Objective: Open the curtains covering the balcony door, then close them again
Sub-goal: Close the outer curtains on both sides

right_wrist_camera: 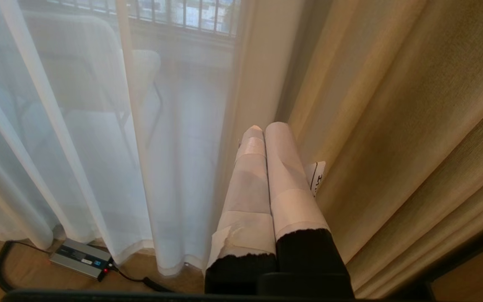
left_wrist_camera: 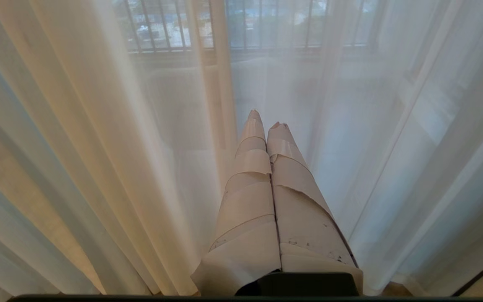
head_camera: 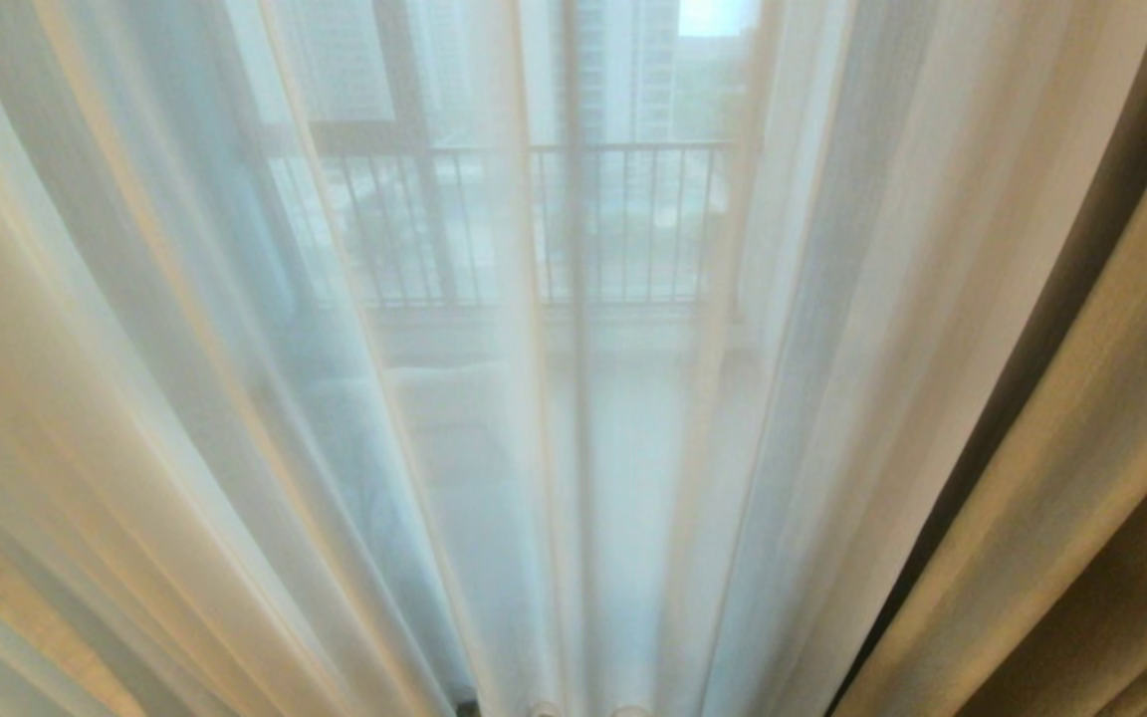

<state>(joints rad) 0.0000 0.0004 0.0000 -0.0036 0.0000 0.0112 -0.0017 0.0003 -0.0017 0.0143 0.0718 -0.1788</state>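
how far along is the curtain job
Nothing looks done: the sheers hang across the whole door, railing only visible through them, and the cream drape sits off to the right. Nothing in hand: left gripper and right gripper are shut on nothing, near the fabric. Left: open the sheers, then close them.

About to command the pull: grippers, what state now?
Left gripper: shut, holding nothing, facing the sheer curtain.
Right gripper: shut, holding nothing, beside the beige drape.
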